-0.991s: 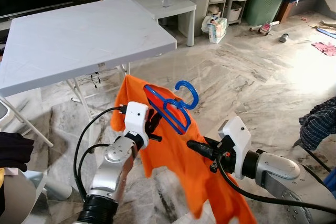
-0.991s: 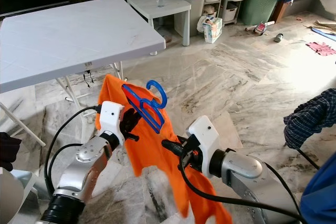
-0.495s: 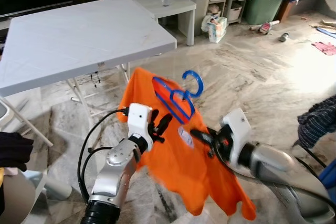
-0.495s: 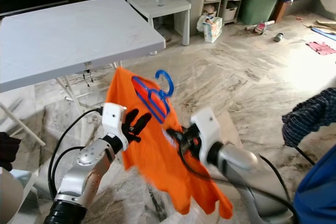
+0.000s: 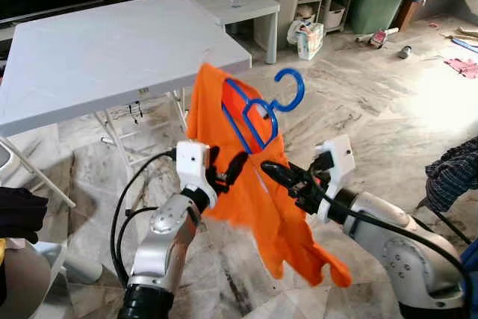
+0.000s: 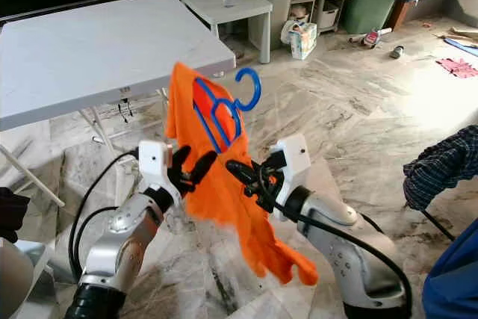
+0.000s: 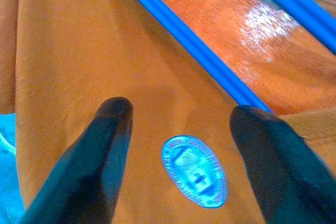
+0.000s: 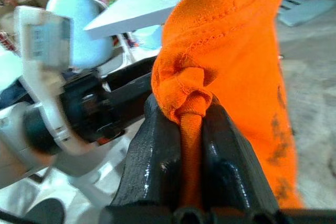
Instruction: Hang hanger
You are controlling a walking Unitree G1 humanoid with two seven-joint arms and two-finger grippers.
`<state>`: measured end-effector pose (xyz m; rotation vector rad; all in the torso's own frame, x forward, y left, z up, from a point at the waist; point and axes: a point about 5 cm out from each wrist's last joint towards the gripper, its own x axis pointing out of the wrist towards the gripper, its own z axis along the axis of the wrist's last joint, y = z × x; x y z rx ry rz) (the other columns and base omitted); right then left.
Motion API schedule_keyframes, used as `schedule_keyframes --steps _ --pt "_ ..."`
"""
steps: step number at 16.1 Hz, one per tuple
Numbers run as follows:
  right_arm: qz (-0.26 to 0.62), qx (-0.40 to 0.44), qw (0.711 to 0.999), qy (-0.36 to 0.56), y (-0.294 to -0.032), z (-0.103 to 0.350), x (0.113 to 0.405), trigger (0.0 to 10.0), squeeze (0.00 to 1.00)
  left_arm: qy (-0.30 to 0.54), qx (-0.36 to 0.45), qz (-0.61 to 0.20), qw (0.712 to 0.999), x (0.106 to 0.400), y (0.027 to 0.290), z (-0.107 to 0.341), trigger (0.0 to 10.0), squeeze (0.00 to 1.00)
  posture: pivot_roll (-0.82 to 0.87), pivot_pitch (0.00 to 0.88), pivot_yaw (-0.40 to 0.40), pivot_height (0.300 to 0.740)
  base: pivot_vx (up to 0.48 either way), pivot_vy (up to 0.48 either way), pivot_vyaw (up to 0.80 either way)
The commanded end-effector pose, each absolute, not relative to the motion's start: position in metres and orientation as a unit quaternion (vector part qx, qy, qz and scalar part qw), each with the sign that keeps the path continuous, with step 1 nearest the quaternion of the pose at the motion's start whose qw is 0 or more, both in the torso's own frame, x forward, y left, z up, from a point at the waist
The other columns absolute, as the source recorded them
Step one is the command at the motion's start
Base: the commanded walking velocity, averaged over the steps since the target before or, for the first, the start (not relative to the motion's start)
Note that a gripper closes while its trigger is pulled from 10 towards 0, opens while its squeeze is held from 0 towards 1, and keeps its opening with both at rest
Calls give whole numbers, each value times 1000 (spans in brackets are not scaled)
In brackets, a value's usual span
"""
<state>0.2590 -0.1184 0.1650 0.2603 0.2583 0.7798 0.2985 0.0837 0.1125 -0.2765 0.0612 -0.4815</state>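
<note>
Midair, the right gripper (image 8: pixel 191 129) pinches the orange shirt (image 5: pixel 254 199) on a blue hanger (image 5: pixel 258 113); the left gripper (image 7: pixel 181 129), fingers spread, faces the cloth.

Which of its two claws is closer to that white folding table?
Left. The left gripper hangs just in front of the white folding table; the right gripper, pinching the orange shirt, is farther out.

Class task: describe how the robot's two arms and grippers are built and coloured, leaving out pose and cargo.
Both arms are silver metal tubes with white box-shaped wrist housings and looping black cables. The left gripper and right gripper each end in two long, glossy black fingers with rounded tips.
</note>
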Motion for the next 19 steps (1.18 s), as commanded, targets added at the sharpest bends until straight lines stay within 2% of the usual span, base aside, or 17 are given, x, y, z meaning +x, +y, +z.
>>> schedule_keyframes --steps 1,3,5,7,10,14,15,17,19 --pt "416 127 894 106 -111 177 253 10000 0 16 -138 -236 962 301 84 119 10000 1000 -142 9 16 740 0 0 0" --pt "436 115 884 126 -112 168 244 10000 0 1 -140 -225 964 304 89 125 10000 1000 -141 8 14 740 0 0 0" --pt "417 100 892 145 -119 156 246 10000 0 -9 -135 -217 967 306 91 128 10000 1000 -140 8 15 740 0 0 0" --pt "416 75 889 175 -120 143 242 10000 0 -57 -84 -175 979 312 101 142 10000 1000 -138 8 14 740 0 0 0" --pt "428 43 881 195 -119 132 234 10000 0 -72 -79 -176 979 315 100 150 10000 1000 -134 4 17 740 0 0 0" --pt "424 32 884 194 -122 129 235 10000 0 -29 -44 -184 981 314 97 133 10000 1000 -137 2 23 740 0 0 0" --pt "414 28 891 183 -125 132 239 10000 0 -17 -34 -185 982 313 97 128 10000 0 -139 1 23 740 0 0 0" --pt "320 19 936 147 -134 137 264 10000 0 -20 -35 -188 981 311 95 127 10000 0 -140 0 22 740 0 0 0" --pt "304 26 942 138 -135 139 270 10000 0 -17 -28 -192 981 309 92 125 10000 0 -133 0 22 740 0 0 0"
